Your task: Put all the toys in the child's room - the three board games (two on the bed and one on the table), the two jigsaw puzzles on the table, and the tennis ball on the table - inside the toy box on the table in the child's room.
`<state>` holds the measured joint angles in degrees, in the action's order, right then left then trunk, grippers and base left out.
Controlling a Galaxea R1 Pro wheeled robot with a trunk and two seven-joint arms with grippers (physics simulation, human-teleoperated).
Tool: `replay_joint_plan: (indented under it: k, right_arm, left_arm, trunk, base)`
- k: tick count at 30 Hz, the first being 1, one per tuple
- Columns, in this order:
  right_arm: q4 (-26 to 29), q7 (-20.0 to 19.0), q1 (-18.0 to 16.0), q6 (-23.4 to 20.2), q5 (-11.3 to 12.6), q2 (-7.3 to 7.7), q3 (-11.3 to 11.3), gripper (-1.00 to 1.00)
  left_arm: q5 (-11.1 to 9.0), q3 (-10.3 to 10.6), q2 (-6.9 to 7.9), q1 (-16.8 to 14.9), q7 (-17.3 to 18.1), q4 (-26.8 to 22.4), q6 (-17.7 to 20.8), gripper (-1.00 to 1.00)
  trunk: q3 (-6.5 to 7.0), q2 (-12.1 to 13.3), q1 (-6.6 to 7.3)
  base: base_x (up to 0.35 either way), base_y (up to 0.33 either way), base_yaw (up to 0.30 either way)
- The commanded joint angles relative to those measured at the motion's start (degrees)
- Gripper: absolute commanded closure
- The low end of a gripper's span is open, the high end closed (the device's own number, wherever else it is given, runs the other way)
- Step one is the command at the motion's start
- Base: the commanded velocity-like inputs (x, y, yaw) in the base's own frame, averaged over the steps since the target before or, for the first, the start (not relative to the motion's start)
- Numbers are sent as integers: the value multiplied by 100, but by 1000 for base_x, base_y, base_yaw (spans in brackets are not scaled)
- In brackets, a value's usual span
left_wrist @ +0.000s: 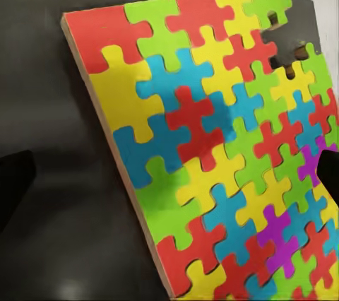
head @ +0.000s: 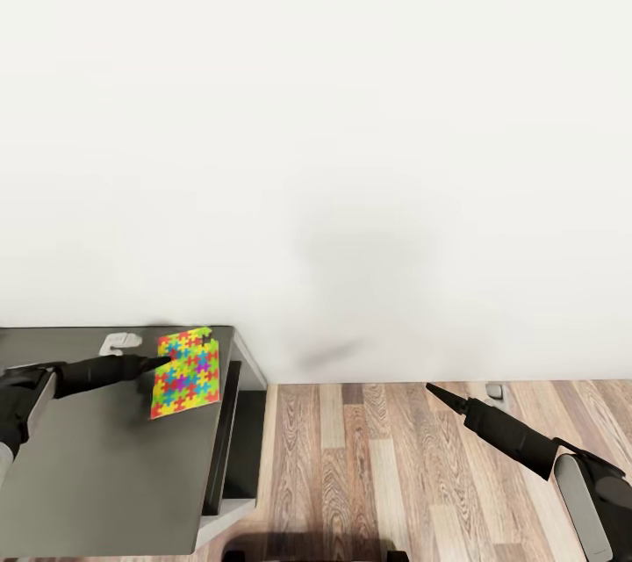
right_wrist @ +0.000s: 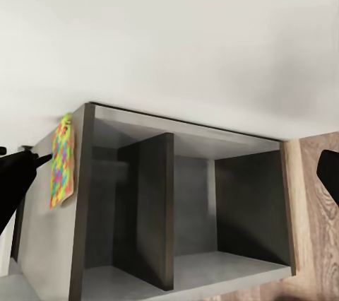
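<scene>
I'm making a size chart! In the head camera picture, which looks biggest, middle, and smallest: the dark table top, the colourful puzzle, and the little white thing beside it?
1. Table, biggest.
2. Jigsaw puzzle.
3. White object, smallest.

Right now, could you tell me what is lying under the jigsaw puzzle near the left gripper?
The jigsaw puzzle is raised above the dark grey table; its surface shows around the puzzle and through a gap of missing pieces. Anything directly beneath is covered.

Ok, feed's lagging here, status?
Left end effector at jigsaw puzzle, grip unclear. Right end effector over floor. White object beside puzzle.
</scene>
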<state>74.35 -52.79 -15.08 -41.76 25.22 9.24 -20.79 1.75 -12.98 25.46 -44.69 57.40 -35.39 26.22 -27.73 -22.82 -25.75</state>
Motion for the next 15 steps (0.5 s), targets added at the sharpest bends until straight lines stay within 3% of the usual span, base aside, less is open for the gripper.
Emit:
replay_joint_plan:
  k: [1, 15]
  right_arm:
    - [1, -9, -3, -34, 19, 0, -4, -100]
    - [1, -16, -3, -34, 19, 4, -5, -100]
  left_arm:
    - [19, -9, -4, -4, 55, -3, 51, -100]
    - [19, 35, -120, -4, 104, -3, 44, -100]
  trunk:
    - [-8, -9, -3]
    - [-8, -9, -3]
  base:
    - [0, 0, 0]
    - [0, 0, 0]
